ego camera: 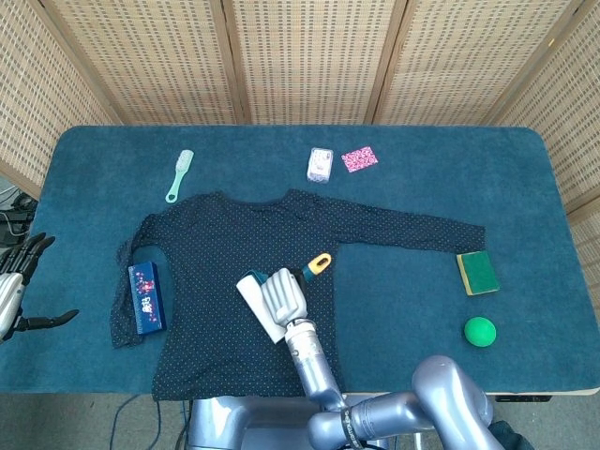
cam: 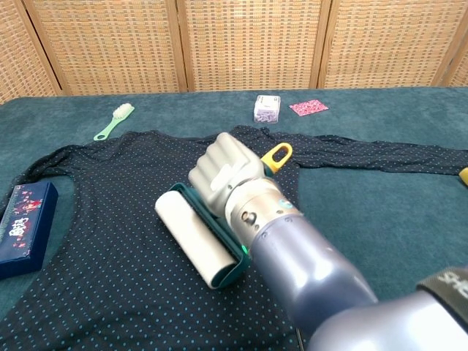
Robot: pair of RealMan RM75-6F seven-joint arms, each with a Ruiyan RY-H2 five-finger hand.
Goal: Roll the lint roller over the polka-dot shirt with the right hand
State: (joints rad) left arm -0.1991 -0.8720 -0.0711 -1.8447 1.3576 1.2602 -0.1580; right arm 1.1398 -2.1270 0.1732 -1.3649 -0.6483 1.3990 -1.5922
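The dark polka-dot shirt [ego camera: 220, 244] [cam: 110, 190] lies spread flat on the blue table, one long sleeve reaching right. My right hand [ego camera: 284, 293] [cam: 223, 172] grips the lint roller's teal handle, whose yellow loop end [ego camera: 321, 262] [cam: 277, 156] sticks out behind the fingers. The white roller head [ego camera: 257, 305] [cam: 191, 238] lies on the shirt's lower middle, just left of the hand. My left hand [ego camera: 17, 281] hangs open off the table's left edge, holding nothing; the chest view does not show it.
A blue patterned box [ego camera: 145, 297] [cam: 24, 223] rests on the shirt's left side. A mint brush [ego camera: 179, 174] [cam: 113, 119], a small white packet [ego camera: 321, 164] [cam: 267, 108] and a pink card [ego camera: 359, 158] [cam: 308, 107] lie beyond the shirt. A sponge [ego camera: 477, 272] and a green ball [ego camera: 479, 330] sit at the right.
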